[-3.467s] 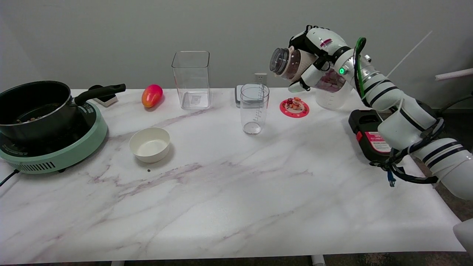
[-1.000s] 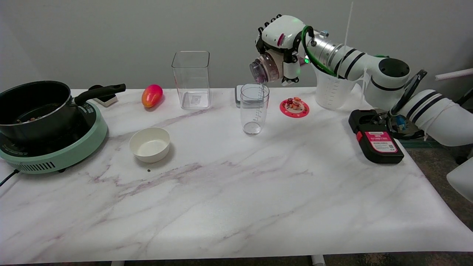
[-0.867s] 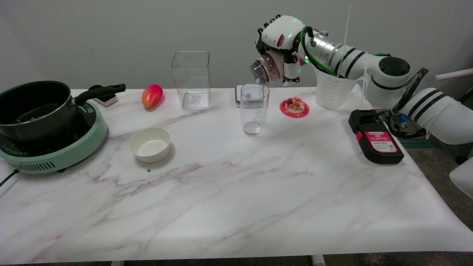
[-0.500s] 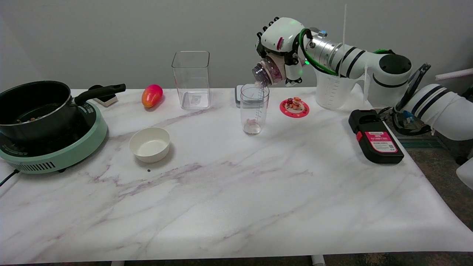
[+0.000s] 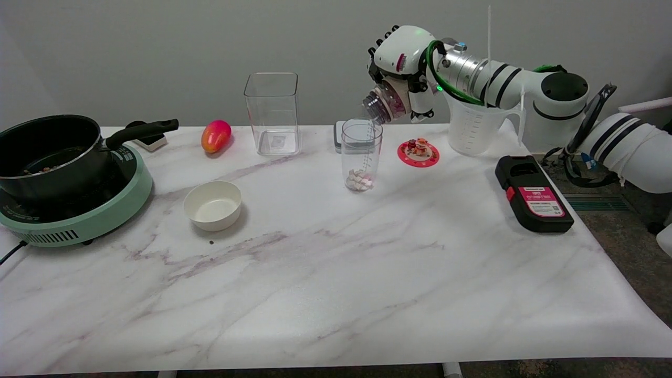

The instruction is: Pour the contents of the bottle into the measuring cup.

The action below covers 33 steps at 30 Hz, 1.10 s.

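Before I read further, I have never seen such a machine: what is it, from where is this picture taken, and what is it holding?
It is a robot arm with a many-fingered hand. The camera sits above the table's near side and looks down across it. The right hand holds a small bottle tilted mouth-down over a clear measuring cup, which has small pale pieces at its bottom. Also on the table: a pot on a green cooker, a white bowl, a red-yellow fruit, a tall clear box, a large jug and a black device.
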Tool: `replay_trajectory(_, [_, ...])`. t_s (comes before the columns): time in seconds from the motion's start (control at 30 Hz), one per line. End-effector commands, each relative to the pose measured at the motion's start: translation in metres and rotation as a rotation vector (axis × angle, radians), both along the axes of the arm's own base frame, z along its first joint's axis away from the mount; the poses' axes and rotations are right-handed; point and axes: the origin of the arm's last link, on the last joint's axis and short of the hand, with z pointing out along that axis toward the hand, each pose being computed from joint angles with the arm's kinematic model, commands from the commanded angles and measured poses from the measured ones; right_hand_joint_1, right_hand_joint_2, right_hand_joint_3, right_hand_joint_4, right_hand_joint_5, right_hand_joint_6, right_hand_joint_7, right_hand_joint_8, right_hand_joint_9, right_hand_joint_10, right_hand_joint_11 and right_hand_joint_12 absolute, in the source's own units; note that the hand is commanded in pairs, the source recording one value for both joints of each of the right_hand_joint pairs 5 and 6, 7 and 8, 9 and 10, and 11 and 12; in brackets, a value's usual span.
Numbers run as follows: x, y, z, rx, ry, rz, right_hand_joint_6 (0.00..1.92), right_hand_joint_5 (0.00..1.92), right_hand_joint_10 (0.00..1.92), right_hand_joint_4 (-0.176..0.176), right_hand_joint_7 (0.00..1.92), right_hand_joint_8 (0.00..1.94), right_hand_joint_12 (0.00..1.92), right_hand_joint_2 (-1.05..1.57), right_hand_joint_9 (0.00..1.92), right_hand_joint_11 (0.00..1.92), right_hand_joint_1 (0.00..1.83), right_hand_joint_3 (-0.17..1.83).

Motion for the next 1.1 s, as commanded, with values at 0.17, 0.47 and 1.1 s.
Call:
replay_trajectory(0.17, [0.003, -0.011, 0.003, -0.019, 0.019, -0.014, 1.3, 1.3, 1.32, 0.0, 1.45, 1.45, 1.12, 0.38, 1.32, 1.12, 1.54, 1.44])
replay_trajectory(0.47, [0.01, -0.015, -0.008, 0.005, 0.064, 0.005, 1.3, 1.3, 1.32, 0.0, 1.46, 1.46, 1.12, 0.39, 1.32, 1.12, 1.54, 1.43])
replay_trajectory(1.1, [0.023, -0.005, -0.028, 0.103, 0.184, 0.035, 1.35, 1.35, 1.34, 0.0, 1.48, 1.48, 1.14, 0.53, 1.34, 1.14, 1.52, 1.29])
